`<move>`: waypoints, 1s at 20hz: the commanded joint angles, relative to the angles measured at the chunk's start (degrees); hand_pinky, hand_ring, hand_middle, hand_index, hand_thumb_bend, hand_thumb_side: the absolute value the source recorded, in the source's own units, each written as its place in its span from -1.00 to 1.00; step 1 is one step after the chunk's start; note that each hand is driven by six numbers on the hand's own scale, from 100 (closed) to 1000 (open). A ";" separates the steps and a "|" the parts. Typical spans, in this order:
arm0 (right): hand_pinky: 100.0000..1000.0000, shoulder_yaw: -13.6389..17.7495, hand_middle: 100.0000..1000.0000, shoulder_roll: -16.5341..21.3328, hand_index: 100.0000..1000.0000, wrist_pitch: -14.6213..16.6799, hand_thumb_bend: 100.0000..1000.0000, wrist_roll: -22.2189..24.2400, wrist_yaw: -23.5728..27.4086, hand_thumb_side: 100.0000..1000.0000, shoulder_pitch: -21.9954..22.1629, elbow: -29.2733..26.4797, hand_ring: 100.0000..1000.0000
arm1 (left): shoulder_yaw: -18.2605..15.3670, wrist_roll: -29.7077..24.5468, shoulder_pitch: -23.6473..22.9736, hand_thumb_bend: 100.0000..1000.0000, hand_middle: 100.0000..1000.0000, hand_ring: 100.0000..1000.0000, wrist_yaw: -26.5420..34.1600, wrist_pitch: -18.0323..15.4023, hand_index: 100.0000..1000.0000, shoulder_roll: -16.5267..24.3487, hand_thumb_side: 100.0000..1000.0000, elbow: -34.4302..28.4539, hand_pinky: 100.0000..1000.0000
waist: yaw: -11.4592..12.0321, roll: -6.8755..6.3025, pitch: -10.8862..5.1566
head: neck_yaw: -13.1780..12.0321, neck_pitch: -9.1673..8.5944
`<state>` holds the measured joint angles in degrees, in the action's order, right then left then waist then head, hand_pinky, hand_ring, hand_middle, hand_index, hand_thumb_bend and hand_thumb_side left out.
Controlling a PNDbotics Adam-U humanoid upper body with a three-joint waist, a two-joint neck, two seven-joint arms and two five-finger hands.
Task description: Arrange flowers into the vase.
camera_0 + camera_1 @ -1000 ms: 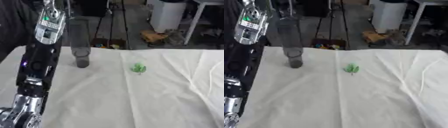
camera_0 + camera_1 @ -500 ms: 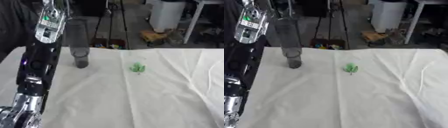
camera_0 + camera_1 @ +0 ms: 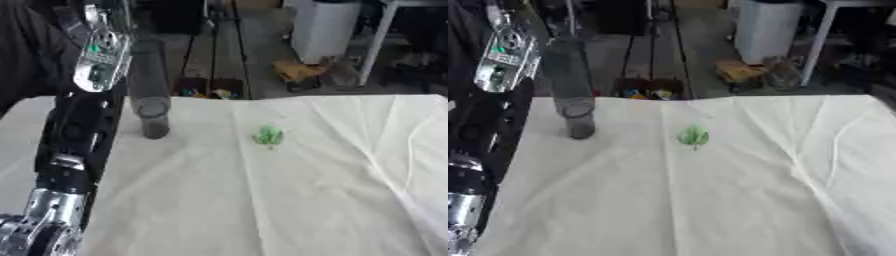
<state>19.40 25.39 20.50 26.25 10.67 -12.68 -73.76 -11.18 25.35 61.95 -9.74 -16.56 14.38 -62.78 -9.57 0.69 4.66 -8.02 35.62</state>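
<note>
While hand stays out of sight, cannot tell its grip: tall grey vase [image 3: 152, 100] far left, small green thing [image 3: 268, 135] right of it on white cloth [image 3: 289, 200].

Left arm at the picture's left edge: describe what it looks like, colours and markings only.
The left arm is mostly black, built of bulky rounded segments. Near the bottom it ends in shiny silver ribbed joints. High up sits a silver-grey panel with a small green light or mark and some dark spots on it. No cables show clearly. Its hand and the right arm are out of view.
</note>
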 commanded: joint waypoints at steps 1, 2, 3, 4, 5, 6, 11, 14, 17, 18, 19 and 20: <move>0.73 0.21 0.66 1.21 0.99 0.12 -1.00 0.15 -0.04 0.72 -1.04 -0.98 1.00 | -0.19 0.50 1.93 -1.00 -1.00 -1.00 1.46 -1.74 -0.76 0.94 0.40 -0.08 -1.00 | -0.24 0.23 -0.48 | -0.20 -0.62; 0.73 0.19 0.66 1.22 0.99 0.15 -1.00 0.17 -0.04 0.72 -1.09 -0.96 1.00 | -0.15 0.56 1.96 -1.00 -1.00 -1.00 1.66 -2.06 -0.76 0.95 0.40 0.02 -1.00 | -0.33 0.25 -0.45 | -0.21 -0.64; 0.73 0.19 0.66 1.21 0.99 0.17 -1.00 0.18 -0.04 0.72 -1.11 -0.94 1.00 | -0.09 0.57 1.99 -1.00 -1.00 -1.00 1.81 -2.31 -0.76 0.96 0.40 0.08 -1.00 | -0.39 0.28 -0.43 | -0.20 -0.65; 0.73 0.21 0.66 1.22 0.99 0.19 -1.00 0.17 -0.02 0.72 -1.11 -0.91 1.00 | -0.04 0.53 2.01 -1.00 -1.00 -1.00 1.90 -2.49 -0.76 0.98 0.39 0.07 -1.00 | -0.43 0.30 -0.41 | -0.20 -0.66; 0.73 0.21 0.66 1.24 0.99 0.21 -1.00 0.16 -0.01 0.71 -1.11 -0.88 1.00 | 0.00 0.47 2.02 -1.00 -1.00 -1.00 1.97 -2.57 -0.76 1.00 0.39 0.07 -1.00 | -0.43 0.32 -0.39 | -0.20 -0.65; 0.73 0.22 0.66 1.26 0.99 0.23 -1.00 0.15 -0.01 0.71 -1.11 -0.85 1.00 | 0.05 0.35 2.01 -1.00 -1.00 -1.00 2.01 -2.48 -0.76 1.02 0.39 0.12 -1.00 | -0.40 0.33 -0.36 | -0.19 -0.63; 0.73 0.13 0.66 1.14 0.99 0.22 -1.00 0.28 -0.04 0.72 -1.21 -0.86 1.00 | 0.20 -0.46 2.07 -1.00 -1.00 -1.00 1.31 0.34 -0.78 1.14 0.40 2.07 -1.00 | -0.25 0.22 -0.29 | -0.18 -0.54; 0.73 0.08 0.66 1.17 0.99 0.18 -1.00 0.40 -0.09 0.72 -1.18 -0.86 1.00 | -0.02 -0.43 2.24 -1.00 -1.00 -1.00 0.84 2.06 -0.76 1.17 0.41 4.51 -1.00 | -0.42 0.13 -0.27 | -0.23 -0.52; 0.73 0.10 0.66 1.24 0.99 0.18 -1.00 0.40 -0.09 0.72 -1.15 -0.84 1.00 | -0.34 0.34 2.37 -0.99 -1.00 -1.00 1.11 2.23 -0.74 1.30 0.42 7.53 -1.00 | -0.66 0.00 -0.29 | -0.25 -0.54; 0.73 0.11 0.66 1.25 0.99 0.17 -1.00 0.41 -0.09 0.72 -1.13 -0.84 1.00 | -0.41 0.72 2.39 -0.99 -1.00 -1.00 1.05 2.11 -0.73 1.37 0.42 8.48 -1.00 | -0.73 -0.04 -0.28 | -0.24 -0.58; 0.73 0.12 0.66 1.24 0.99 0.16 -1.00 0.41 -0.10 0.72 -1.12 -0.84 1.00 | -0.49 1.16 2.39 -0.98 -1.00 -1.00 0.91 1.97 -0.72 1.42 0.42 9.33 -1.00 | -0.79 -0.08 -0.27 | -0.25 -0.62; 0.73 0.13 0.66 1.23 0.99 0.15 -1.00 0.41 -0.11 0.72 -1.12 -0.85 1.00 | -0.55 1.69 2.40 -0.98 -1.00 -1.00 0.73 1.79 -0.71 1.46 0.41 10.13 -1.00 | -0.86 -0.12 -0.25 | -0.23 -0.64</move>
<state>19.38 25.38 20.46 26.45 10.67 -13.12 -73.76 -11.25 26.43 62.52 -8.68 -14.66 14.40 -52.89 -10.32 0.40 4.98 -8.08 35.59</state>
